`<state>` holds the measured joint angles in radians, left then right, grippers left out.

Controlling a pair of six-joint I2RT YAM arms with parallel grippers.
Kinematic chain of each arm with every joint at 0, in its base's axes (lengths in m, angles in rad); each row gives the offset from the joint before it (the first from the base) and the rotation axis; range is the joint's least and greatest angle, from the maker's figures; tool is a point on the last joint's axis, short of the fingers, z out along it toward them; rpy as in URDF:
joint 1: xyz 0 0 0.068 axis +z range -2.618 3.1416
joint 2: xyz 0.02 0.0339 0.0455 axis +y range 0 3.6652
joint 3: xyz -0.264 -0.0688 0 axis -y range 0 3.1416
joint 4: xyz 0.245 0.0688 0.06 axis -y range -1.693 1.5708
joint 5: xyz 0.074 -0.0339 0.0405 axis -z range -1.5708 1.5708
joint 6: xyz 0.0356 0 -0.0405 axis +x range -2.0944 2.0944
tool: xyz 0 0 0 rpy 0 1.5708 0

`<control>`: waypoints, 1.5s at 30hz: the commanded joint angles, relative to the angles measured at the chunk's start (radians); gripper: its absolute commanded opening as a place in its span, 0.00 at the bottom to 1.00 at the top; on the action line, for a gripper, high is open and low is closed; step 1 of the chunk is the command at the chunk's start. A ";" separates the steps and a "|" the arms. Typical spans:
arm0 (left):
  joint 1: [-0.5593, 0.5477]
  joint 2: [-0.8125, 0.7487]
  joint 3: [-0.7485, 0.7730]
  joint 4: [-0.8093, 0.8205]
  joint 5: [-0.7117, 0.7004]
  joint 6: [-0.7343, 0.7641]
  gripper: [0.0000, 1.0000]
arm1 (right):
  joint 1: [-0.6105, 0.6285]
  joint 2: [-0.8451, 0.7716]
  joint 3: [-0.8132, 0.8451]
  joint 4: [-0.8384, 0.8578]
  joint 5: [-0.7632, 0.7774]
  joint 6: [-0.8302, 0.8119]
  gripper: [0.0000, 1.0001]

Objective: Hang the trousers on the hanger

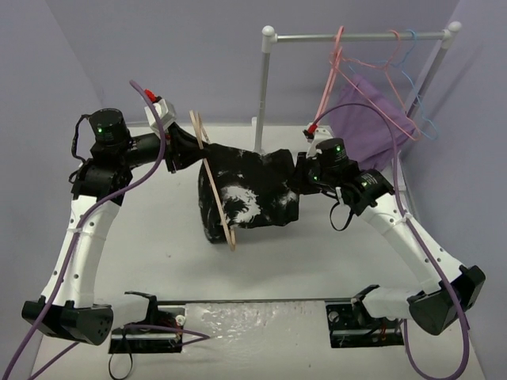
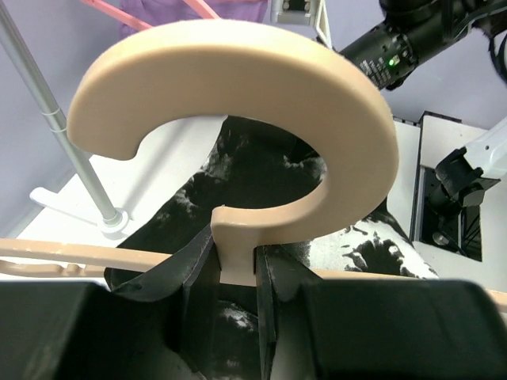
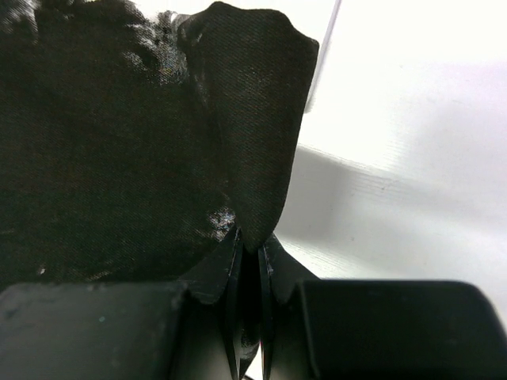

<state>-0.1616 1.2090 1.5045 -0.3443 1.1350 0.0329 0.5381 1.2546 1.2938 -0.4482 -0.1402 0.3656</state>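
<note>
In the overhead view the hanger (image 1: 215, 186) stands on edge at centre frame, its hook toward the upper left. The left gripper (image 2: 236, 273) is clamped on the hanger's neck just under the hook. The trousers (image 1: 257, 190) are threaded through the hanger's loop. Most of the cloth is bunched to the right of the loop, and a smaller part droops at its lower left toward the table (image 1: 158, 261). The right gripper (image 3: 249, 249) is pinched shut on a fold at the cloth's right edge and holds it off the table.

The step in hand appears to be drawing the trousers through until they balance over the bar. The left arm would do best to hold the hanger level and firm so the neck does not twist in the jaws. The right should pull slowly and straight toward the right of the frame, stopping once both sides hang about even. Too long a pull would likely drag the short end through the loop, and a thin pinch of floppy fabric could slip
</note>
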 commanded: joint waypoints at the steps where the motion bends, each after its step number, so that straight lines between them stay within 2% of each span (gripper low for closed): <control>1: 0.016 -0.044 0.073 0.257 0.017 -0.079 0.00 | 0.020 0.048 -0.065 0.111 0.010 0.001 0.00; 5: 0.017 -0.039 0.108 0.214 0.020 -0.068 0.00 | 0.073 0.102 -0.070 0.152 0.015 0.015 0.00; 8: 0.017 -0.047 0.062 0.173 0.023 -0.018 0.00 | 0.109 0.105 -0.015 0.162 0.016 0.012 0.00; 11: 0.017 -0.075 -0.026 0.236 0.033 -0.018 0.00 | 0.112 0.086 0.080 0.147 -0.002 0.000 0.00; 16: 0.016 -0.101 -0.185 0.294 0.053 -0.014 0.00 | 0.109 0.072 0.343 0.082 -0.048 -0.030 0.00; 28: 0.016 -0.091 -0.254 0.383 0.124 -0.021 0.00 | 0.109 0.104 0.653 0.072 -0.146 0.005 0.00; 45: -0.007 -0.065 -0.354 0.308 0.097 0.068 0.00 | 0.109 0.121 0.731 0.072 -0.142 0.026 0.00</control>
<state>-0.1642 1.1435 1.1457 -0.0589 1.2251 0.0498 0.6556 1.4117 1.9453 -0.5606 -0.2977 0.3782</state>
